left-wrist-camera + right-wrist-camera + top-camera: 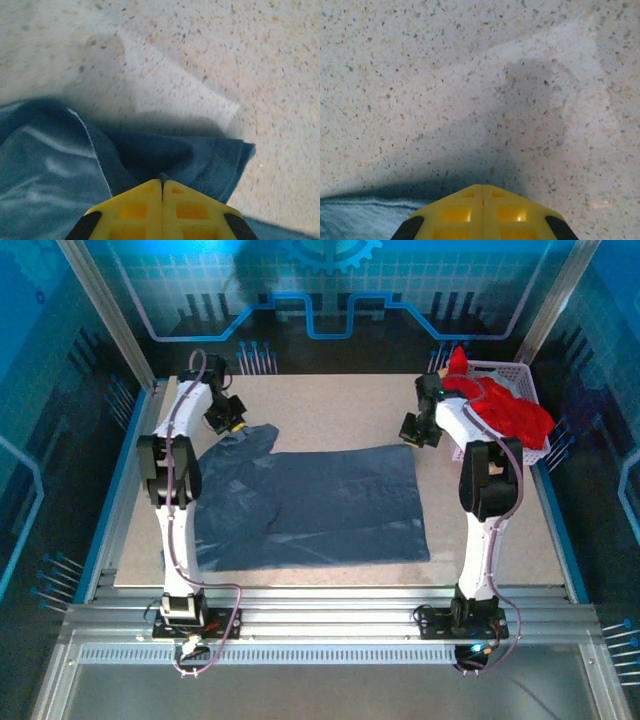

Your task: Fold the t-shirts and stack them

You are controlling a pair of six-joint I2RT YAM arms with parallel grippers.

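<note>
Left gripper (161,182) pinched shut on a bunched fold of the slate-blue t-shirt (320,505), spread flat across the table (340,405). Right gripper (483,187) pressed together at the shirt's far right corner, grip on cloth unclear. Red t-shirt (515,415) heaped in white basket (500,368), far right.

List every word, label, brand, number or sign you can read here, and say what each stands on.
No text can be read anywhere.
The blue t-shirt, red t-shirt and white basket carry no visible print.
The back wall bears a gear outline and circuit lines, no letters.
</note>
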